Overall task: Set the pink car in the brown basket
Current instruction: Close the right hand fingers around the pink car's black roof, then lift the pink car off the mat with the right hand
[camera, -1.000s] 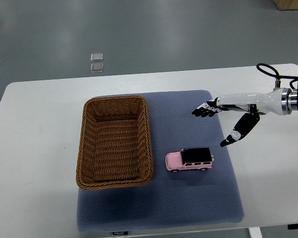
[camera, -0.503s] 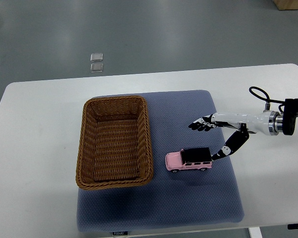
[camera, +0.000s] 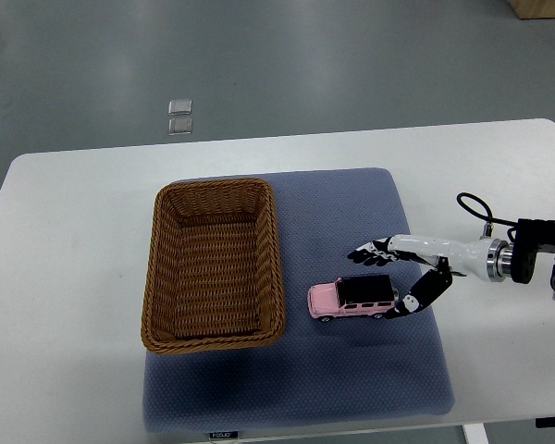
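Note:
A pink toy car (camera: 351, 298) with a black roof stands on the blue-grey mat (camera: 301, 370), just right of the brown wicker basket (camera: 214, 265). The basket has nothing in it. My right hand (camera: 381, 277) comes in from the right edge and is open. Its fingers (camera: 368, 253) reach over the mat just above the car's rear, and the thumb (camera: 416, 294) points down beside the car's right end. It holds nothing. The left arm is out of view.
The mat lies on a white table (camera: 65, 277). Two small clear squares (camera: 179, 116) lie on the grey floor beyond the table's far edge. A black cable (camera: 476, 208) loops at my right wrist.
My right hand has moved down and left, from beside the mat's right edge to right next to the car's rear end. The car and basket have not moved.

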Available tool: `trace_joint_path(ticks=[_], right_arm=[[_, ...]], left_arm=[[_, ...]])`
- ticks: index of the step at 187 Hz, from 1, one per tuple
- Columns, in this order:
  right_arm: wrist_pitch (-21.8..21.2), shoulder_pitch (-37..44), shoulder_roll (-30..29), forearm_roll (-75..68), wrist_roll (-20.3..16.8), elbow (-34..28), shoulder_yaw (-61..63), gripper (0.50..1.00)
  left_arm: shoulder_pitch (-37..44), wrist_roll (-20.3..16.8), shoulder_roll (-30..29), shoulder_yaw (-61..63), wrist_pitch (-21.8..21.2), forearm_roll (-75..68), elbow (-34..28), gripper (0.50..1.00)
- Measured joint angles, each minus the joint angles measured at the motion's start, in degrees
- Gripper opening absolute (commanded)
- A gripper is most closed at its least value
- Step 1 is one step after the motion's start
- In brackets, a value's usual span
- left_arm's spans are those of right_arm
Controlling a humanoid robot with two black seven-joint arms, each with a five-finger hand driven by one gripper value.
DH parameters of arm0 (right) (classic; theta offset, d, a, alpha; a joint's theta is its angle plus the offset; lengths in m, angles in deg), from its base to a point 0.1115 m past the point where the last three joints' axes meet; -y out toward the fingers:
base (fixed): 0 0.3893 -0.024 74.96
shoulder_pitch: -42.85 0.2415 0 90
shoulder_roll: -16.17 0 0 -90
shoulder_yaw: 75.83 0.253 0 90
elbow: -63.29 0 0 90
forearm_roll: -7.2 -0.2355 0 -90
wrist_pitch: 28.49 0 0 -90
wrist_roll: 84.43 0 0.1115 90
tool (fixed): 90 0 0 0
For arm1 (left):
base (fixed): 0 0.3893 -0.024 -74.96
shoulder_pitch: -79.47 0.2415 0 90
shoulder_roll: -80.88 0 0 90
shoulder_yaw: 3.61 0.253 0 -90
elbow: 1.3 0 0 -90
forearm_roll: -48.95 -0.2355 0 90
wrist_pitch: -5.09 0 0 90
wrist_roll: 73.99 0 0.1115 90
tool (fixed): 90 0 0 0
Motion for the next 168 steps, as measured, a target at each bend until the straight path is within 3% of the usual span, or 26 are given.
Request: trace_joint_path(ticks=[51, 83, 111, 168], right_arm=[[3.0, -2.3, -2.6, 1.1, 0.8, 1.4, 0.0, 0.883], [4.2, -3.1, -3.8, 2.3, 0.9, 2.6, 0.0, 0.772], [4.4, -3.8, -4.6, 3.6, 0.9, 3.2, 0.1, 0.57], [6.6, -3.0, -4.1, 3.0, 0.8, 4.0, 2.8, 0.502]], left_arm=[[0.0, 0.0, 0.0, -0.1, 0.0, 0.0, -0.1, 1.0], [0.0, 0.0, 0.0, 0.0, 0.0, 0.0, -0.1, 1.0], [0.0, 0.0, 0.0, 0.0, 0.0, 0.0, -0.1, 1.0], [0.0, 0.0, 0.0, 0.3, -0.1, 0.0, 0.1, 1.0]])
